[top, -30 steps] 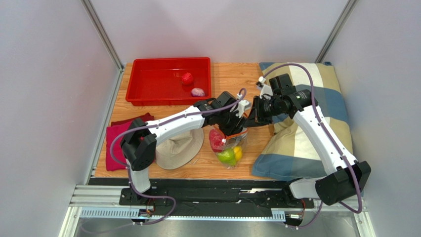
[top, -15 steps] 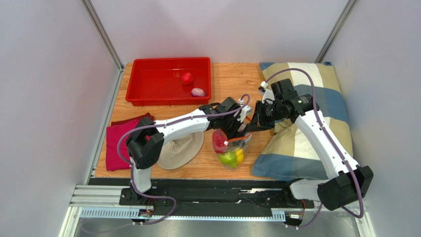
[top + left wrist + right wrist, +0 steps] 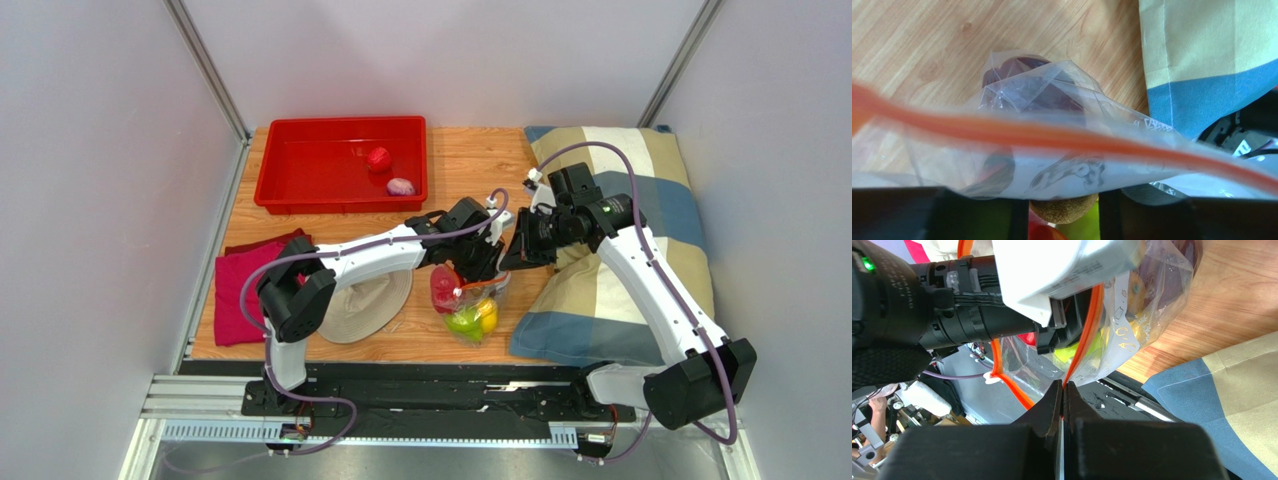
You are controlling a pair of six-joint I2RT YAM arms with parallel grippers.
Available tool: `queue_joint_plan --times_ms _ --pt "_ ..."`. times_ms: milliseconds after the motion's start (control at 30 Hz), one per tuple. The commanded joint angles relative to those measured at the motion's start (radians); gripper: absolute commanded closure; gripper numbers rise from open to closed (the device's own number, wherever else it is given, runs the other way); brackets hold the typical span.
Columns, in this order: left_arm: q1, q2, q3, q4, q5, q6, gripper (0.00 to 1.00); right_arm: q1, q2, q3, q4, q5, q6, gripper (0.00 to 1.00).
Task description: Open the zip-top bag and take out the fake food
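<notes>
Orange zipper strip (image 3: 1052,136): a blurred band across the whole left wrist view, only a sliver from above.
Bag (image 3: 470,305): lower middle of the top view, between hat (image 3: 365,300) and pillow (image 3: 600,300), mouth up between both grippers.
Toy food (image 3: 462,320): red, green and yellow from above; the left wrist view adds a maroon piece and a brownish piece (image 3: 1062,210).
Left gripper (image 3: 1063,197): jaws apart, the brownish piece showing in the gap.
Right gripper (image 3: 1062,386): its own camera shows the jaws pinched tight on the zipper strip.
Tray (image 3: 300,165): red, upper left, holding two more pieces (image 3: 378,158).
Table (image 3: 470,160): light wood, with grey walls (image 3: 100,200) around it.

Right tool (image 3: 1062,390) pinched, left tool (image 3: 1064,202) spread.
</notes>
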Motion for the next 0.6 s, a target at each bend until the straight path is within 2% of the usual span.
queue_joint_plan --times_ms 0,33,167,300,467,567 --pt "-0.008 -0.077 0.015 0.0 -0.021 0.036 0.88 0.003 -0.02 0.018 0.01 0.001 -0.02 1.0" --pt "-0.006 -0.1 0.022 -0.032 -0.029 0.045 1.0 0.003 -0.018 0.018 0.01 0.001 -0.018 1.0" --pt "-0.003 -0.197 0.025 -0.092 -0.051 0.099 1.0 -0.003 -0.008 0.018 0.013 0.006 -0.021 1.0" --pt "0.041 -0.306 0.035 -0.113 0.033 0.142 1.0 -0.006 0.002 0.023 0.01 0.018 -0.029 1.0" --pt "0.222 -0.376 0.039 -0.083 0.084 0.039 1.0 -0.006 0.02 0.046 0.004 0.021 -0.035 1.0" --pt "0.308 -0.346 0.066 -0.101 -0.033 -0.069 1.0 -0.006 0.025 0.06 0.0 0.019 -0.033 1.0"
